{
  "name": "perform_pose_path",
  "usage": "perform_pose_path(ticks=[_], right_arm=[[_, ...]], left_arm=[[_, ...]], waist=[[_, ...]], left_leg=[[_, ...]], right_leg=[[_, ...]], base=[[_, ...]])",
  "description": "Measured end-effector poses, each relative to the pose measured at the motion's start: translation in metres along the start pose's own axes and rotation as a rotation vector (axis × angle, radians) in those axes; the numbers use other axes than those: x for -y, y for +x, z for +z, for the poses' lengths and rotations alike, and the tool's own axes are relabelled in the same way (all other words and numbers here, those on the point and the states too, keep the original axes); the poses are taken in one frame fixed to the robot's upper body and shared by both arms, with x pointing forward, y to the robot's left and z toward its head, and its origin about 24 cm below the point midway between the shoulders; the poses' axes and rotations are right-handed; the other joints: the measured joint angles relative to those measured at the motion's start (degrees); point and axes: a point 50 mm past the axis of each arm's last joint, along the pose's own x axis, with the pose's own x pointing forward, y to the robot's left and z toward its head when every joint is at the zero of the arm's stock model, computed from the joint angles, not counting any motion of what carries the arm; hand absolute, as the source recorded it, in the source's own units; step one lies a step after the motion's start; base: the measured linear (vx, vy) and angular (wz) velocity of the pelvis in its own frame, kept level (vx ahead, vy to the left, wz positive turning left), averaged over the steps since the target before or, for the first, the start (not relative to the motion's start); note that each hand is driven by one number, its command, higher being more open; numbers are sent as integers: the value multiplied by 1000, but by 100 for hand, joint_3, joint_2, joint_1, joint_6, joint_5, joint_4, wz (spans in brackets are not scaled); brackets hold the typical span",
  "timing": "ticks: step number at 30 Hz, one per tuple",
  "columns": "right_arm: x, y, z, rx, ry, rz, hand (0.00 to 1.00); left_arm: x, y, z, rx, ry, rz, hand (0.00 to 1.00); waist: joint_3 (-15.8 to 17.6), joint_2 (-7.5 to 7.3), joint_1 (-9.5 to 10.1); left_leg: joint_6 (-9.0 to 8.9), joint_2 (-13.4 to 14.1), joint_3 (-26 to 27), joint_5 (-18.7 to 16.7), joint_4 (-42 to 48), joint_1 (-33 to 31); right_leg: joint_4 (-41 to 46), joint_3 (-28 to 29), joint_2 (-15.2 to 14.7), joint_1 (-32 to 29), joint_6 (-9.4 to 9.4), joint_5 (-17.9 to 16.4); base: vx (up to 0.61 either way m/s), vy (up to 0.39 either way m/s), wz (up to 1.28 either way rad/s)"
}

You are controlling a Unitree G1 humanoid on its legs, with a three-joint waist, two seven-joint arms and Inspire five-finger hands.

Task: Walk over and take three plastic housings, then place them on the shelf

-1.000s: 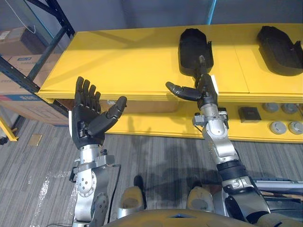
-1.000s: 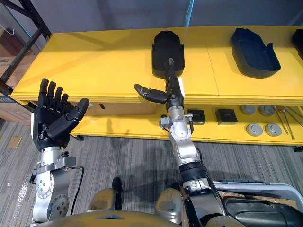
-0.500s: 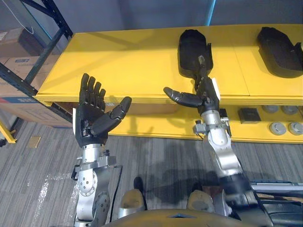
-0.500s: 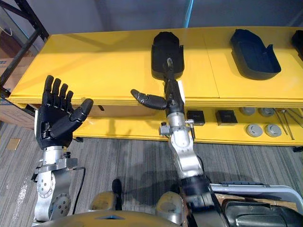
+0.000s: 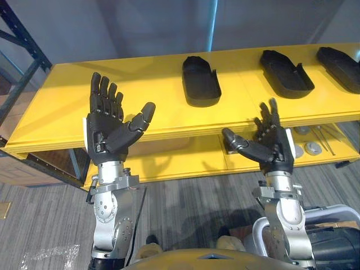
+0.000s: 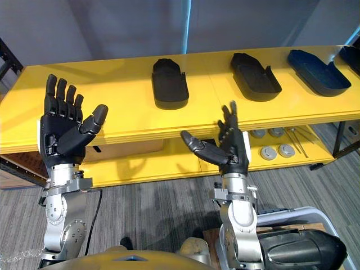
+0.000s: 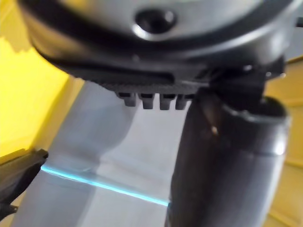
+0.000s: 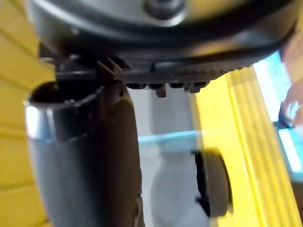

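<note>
**Item:** black plastic housing (image 5: pixel 201 81) — a shallow, open-topped moulded shell. It lies hollow side up on the top board of the yellow shelf (image 5: pixel 129 84), ahead of us and beyond the gap between our hands. Two like shells, the second housing (image 5: pixel 286 73) and the third housing (image 5: pixel 339 61), lie to its right on the same board, each apart from the next.

**Orientation:** the first shell's long axis runs from the shelf's front edge toward the back wall, with the narrower end farthest from us. The other two lie skewed, their far ends turned leftward.

**Handling, as we judge it:** light, stiff, thin-walled, and smooth enough to slip. We would take it across the narrow width, thumb inside the hollow and fingers outside a side wall.

**Hands:** left hand (image 5: pixel 107 126) and right hand (image 5: pixel 270 149) are both raised before the shelf edge — palms toward each other, fingers straight and spread, holding nothing.

**Also:** round grey discs (image 6: pixel 269 152) on the lower board.
</note>
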Motion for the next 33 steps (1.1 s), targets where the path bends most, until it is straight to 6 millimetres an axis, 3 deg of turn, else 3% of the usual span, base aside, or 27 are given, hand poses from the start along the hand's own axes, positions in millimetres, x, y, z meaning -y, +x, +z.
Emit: perform_pose_path(ticks=[5,7,10,13,14,16,17,18,19,21,23,24,26,28,30,33], right_arm=[[15,-10,-5,-36,-13,-141,100],[15,-14,-7,-42,-55,-147,100],[18,-14,-3,-4,-97,-148,100],[20,-12,0,17,-124,-118,100],[20,-11,1,22,-130,-103,100],[19,-9,3,33,-117,-46,100],[18,-8,4,37,-104,-22,100],[15,-5,5,50,-101,20,100],[10,2,9,75,-83,74,100],[0,11,9,90,-45,134,100],[-8,18,6,89,-9,165,100],[-15,22,4,87,1,189,100],[-22,23,-1,68,12,195,100],[-28,16,-8,22,51,159,100],[-26,-1,-16,-36,98,94,100],[-18,-33,-24,-125,126,43,100]], left_arm=[[-4,-6,-2,-26,-25,19,100],[-4,-11,-4,-49,-38,27,100],[3,-12,-8,-74,-66,5,100],[9,-11,-10,-81,-103,1,100],[8,-9,-9,-73,-104,16,100],[2,-9,-8,-68,-85,82,100],[0,-10,-7,-67,-79,102,100],[-3,-10,-6,-63,-71,129,100],[-7,-11,-1,-43,-58,158,100],[-13,-11,7,-14,-42,187,100],[-17,-11,10,3,-37,201,100],[-18,-10,11,8,-40,204,100],[-16,-10,11,10,-48,185,100],[-13,-12,10,9,-68,140,100],[-10,-14,8,-6,-80,93,100],[-5,-26,5,-62,-143,42,100]], waist=[[-60,-15,-161],[-79,-24,-73],[-120,7,-297],[-151,71,-276],[-150,77,-271],[-136,78,-228],[-136,91,-199],[-151,135,-136],[-147,199,-65],[-127,116,14],[-91,150,89],[33,135,126],[179,247,271],[310,286,362],[359,231,367],[458,100,339]], left_leg=[[-27,32,361,-130,50,129],[-102,173,891,-421,366,243],[-115,348,1141,-845,1005,131],[-5,391,630,-1347,1537,25],[107,389,292,-1554,1828,-69],[494,295,-451,-1937,2341,-184],[566,246,-672,-2061,2429,-197],[623,167,-1015,-2318,2510,-257],[448,27,-1336,-2640,2544,-331],[447,-145,-1273,-2654,2643,-512],[489,-169,-1338,-2611,2746,-759],[411,-275,-1490,-2613,2972,-827],[354,-269,-1764,-2735,3413,-976],[354,-261,-1953,-2817,3771,-1095],[410,-262,-1920,-2934,3894,-1037],[553,-157,-1473,-3049,4053,-856]], right_leg=[[-75,342,68,-114,1,68],[-253,862,226,-183,-25,235],[-481,1252,333,-203,-28,422],[-516,1807,534,-376,-19,529],[-512,2040,615,-440,-10,573],[-507,2484,741,-510,-29,623],[-507,2599,779,-538,-42,617],[-501,2733,840,-636,-61,628],[-496,2803,875,-807,-119,672],[-490,2808,738,-1026,-254,632],[-23,2593,697,-1348,-391,535],[385,2437,654,-1429,-273,474],[856,2240,672,-1502,-6,328],[1386,2005,693,-1655,45,284],[1435,1990,680,-1574,12,313],[1189,1764,628,-1446,-85,773]], base=[[12,21,-47],[32,11,-121],[22,5,-78],[-19,39,-105],[-40,72,-101],[-71,123,-112],[-89,131,-96],[-132,172,-94],[-196,235,-89],[-196,230,-52],[-67,90,16],[-20,38,47],[-13,23,49],[-26,6,40],[-80,53,0],[-167,113,-73]])
